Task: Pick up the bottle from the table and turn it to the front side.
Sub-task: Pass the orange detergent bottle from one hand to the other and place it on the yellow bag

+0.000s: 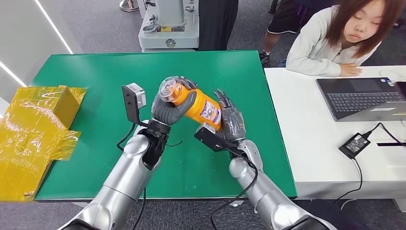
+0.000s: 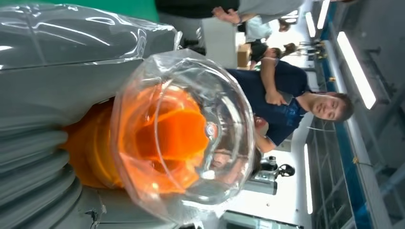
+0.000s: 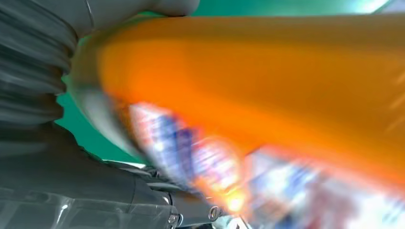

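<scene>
An orange bottle with a clear domed cap and a blue-and-white label hangs tilted above the green table, held in my left hand. My left hand grips its cap end, thumb wrapped over the neck. My right hand is open at the base end. In the left wrist view the clear cap faces the camera, with the left hand's grey thumb and ribbed cover beside it. The right wrist view has the bottle's orange body and blurred label, close against the right hand.
A box covered in yellow tape lies at the table's left edge. A white table to the right carries a laptop and a power adapter. A person leans on it. Grey equipment stands beyond the far edge.
</scene>
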You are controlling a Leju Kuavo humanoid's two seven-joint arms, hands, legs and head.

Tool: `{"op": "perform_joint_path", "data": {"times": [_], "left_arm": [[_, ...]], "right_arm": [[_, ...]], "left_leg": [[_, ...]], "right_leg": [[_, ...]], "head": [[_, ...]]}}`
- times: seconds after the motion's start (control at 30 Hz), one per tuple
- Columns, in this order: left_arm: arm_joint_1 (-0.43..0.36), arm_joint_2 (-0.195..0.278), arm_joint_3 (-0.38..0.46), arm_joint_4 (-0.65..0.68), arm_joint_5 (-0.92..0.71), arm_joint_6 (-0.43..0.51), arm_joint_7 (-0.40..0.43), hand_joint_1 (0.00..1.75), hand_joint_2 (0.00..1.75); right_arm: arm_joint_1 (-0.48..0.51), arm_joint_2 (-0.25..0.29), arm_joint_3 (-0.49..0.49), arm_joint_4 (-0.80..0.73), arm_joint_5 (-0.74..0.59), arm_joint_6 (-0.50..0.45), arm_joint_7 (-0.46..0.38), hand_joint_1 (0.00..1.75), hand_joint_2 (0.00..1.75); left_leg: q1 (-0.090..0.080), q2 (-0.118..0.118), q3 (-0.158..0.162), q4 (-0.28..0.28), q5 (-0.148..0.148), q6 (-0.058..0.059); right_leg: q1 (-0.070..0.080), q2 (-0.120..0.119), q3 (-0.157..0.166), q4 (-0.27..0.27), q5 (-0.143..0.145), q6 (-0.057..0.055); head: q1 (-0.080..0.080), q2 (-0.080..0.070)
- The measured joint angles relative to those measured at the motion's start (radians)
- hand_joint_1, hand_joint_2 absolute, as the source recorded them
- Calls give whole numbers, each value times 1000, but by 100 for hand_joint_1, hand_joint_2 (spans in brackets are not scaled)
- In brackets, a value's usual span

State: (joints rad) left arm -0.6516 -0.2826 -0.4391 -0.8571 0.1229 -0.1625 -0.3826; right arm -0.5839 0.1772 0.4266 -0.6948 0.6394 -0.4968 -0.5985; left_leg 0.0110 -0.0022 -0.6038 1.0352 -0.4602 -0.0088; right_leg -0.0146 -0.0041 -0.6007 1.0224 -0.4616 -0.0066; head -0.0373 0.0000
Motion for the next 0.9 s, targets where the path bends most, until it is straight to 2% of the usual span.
{"op": "perform_joint_path", "data": {"times": [0.27, 0.37, 0.43, 0.57, 0.7, 0.8, 0.9], "left_arm": [[-61, 29, 0, 40, -133, 66, -43, 175, 175], [-83, 43, 0, 55, -205, 135, -60, 175, 175], [-99, 54, -5, 62, -297, 229, -69, 175, 175], [-148, 94, -39, 75, -631, 517, -47, 175, 175], [-217, 143, -113, 100, -1050, 729, 67, 175, 175], [-267, 176, -191, 125, -1340, 811, 167, 175, 175], [-295, 192, -243, 150, -1499, 818, 222, 175, 175]], "right_arm": [[187, -60, -70, -279, -95, 78, -26, 0, 175], [252, -78, -79, -390, -113, 93, -33, 0, 175], [290, -88, -80, -460, -117, 107, -38, 0, 175], [360, -101, -69, -601, -102, 143, -44, 0, 175], [388, -116, -43, -699, -94, 159, -34, 0, 175], [389, -132, -28, -741, -99, 158, -30, 0, 175], [389, -150, -17, -762, -114, 147, -31, 0, 175]], "left_leg": [[0, 0, 0, 0, 0, 0], [0, 0, 0, 0, 0, 0], [0, 0, 0, 0, 0, 0], [0, 1, 0, -1, 0, 0], [0, 1, 0, -1, 0, 0], [0, 1, 0, -1, 0, 0], [0, 1, 0, 0, 0, 0]], "right_leg": [[0, 0, 0, 0, 0, 0], [0, 0, 0, 0, 0, 0], [0, 0, 0, 0, 0, 0], [0, 1, -1, 0, 0, 0], [0, 1, -1, 1, 0, 0], [0, 0, 0, 1, 0, 0], [0, 1, 0, 0, 0, 0]], "head": [[0, 0], [0, 0], [0, 0], [0, 0], [0, 0], [0, 0], [0, 0]]}}
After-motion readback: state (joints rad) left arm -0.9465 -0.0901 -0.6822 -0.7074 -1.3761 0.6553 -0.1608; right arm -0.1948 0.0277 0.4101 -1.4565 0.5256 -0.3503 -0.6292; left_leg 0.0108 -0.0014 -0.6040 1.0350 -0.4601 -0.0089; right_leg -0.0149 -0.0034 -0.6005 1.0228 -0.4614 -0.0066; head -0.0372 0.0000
